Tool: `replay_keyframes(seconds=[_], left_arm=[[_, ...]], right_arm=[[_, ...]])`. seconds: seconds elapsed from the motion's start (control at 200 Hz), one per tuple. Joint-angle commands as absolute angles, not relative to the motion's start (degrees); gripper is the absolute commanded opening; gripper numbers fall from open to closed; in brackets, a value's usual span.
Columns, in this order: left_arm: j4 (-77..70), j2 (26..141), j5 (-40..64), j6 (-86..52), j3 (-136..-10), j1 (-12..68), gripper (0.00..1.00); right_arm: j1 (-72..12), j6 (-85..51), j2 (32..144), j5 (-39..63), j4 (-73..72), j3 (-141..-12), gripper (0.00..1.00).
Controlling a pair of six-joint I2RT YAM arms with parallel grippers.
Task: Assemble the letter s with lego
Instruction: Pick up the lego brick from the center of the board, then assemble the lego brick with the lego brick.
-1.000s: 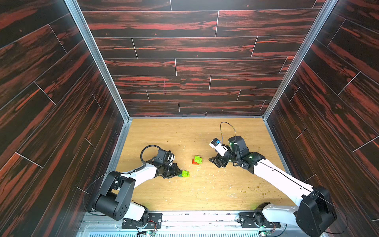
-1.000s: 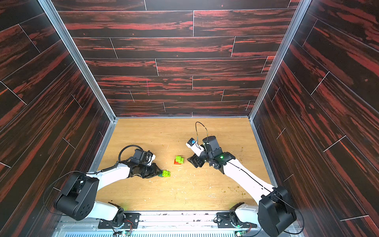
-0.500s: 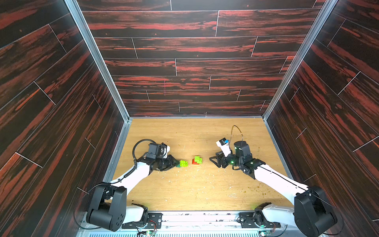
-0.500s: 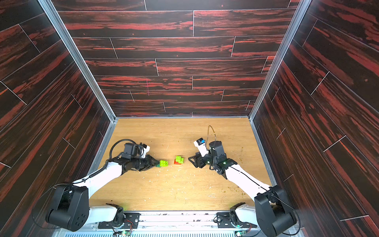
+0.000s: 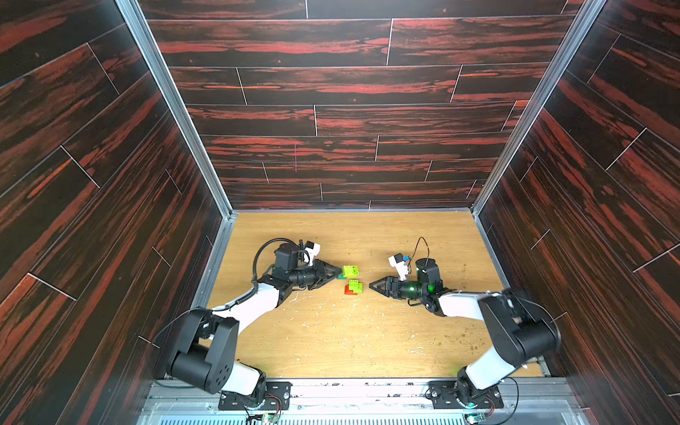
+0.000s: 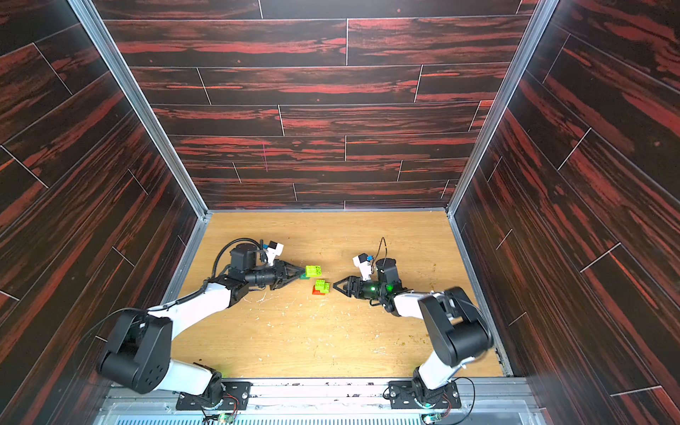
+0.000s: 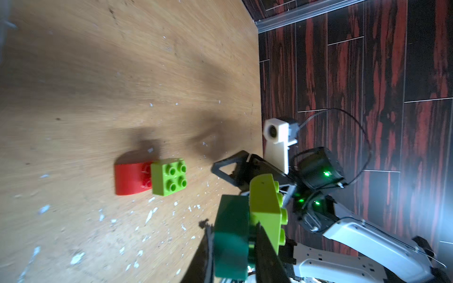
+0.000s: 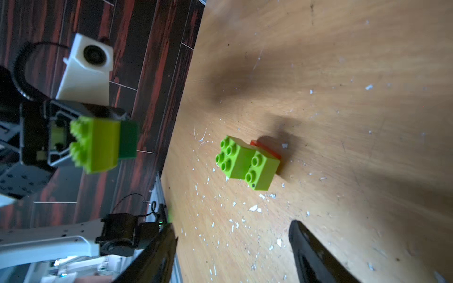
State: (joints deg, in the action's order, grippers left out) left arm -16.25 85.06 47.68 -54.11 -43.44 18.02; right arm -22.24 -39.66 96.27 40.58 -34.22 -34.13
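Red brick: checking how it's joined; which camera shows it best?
Left wrist view: the red brick lies in full sight, studs against a lime green brick. The right wrist view shows only a sliver behind the lime green ones; both top views, a tiny red corner.

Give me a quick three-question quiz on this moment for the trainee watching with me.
1. True or false: the right end effector is gripping a brick.
2. What does the left end effector hold?
A) a single red brick
B) a dark green and lime green pair, joined and lifted
C) nothing
3. What colour is the lowest brick of the stack resting on the table?

Key:
1. False. It is open and empty, beside the stack.
2. B.
3. Red, with lime green bricks on top.
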Motion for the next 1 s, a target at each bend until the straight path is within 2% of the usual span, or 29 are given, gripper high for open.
replay_keyframes(seconds=[0.0, 0.185, 0.701, 0.992], left_arm=[[-20.85, 86.21, 49.94, -55.99, -45.00, 18.27, 0.14], [-23.04, 88.33, 51.27, -57.05, -45.26, 18.28, 0.14], [-24.79, 93.55, 53.70, -56.28, -45.62, 18.28, 0.14], [-25.61, 95.92, 55.19, -55.45, -45.94, 18.28, 0.14]], right_arm=[[-21.84, -47.39, 101.97, 45.08, -40.43, -36.24, 0.76], [-21.97, -53.34, 108.15, 48.99, -46.00, -38.69, 0.76], [-23.35, -57.54, 118.87, 52.03, -44.40, -46.62, 0.75], [-24.17, -57.71, 121.98, 52.14, -42.35, -48.34, 0.69]])
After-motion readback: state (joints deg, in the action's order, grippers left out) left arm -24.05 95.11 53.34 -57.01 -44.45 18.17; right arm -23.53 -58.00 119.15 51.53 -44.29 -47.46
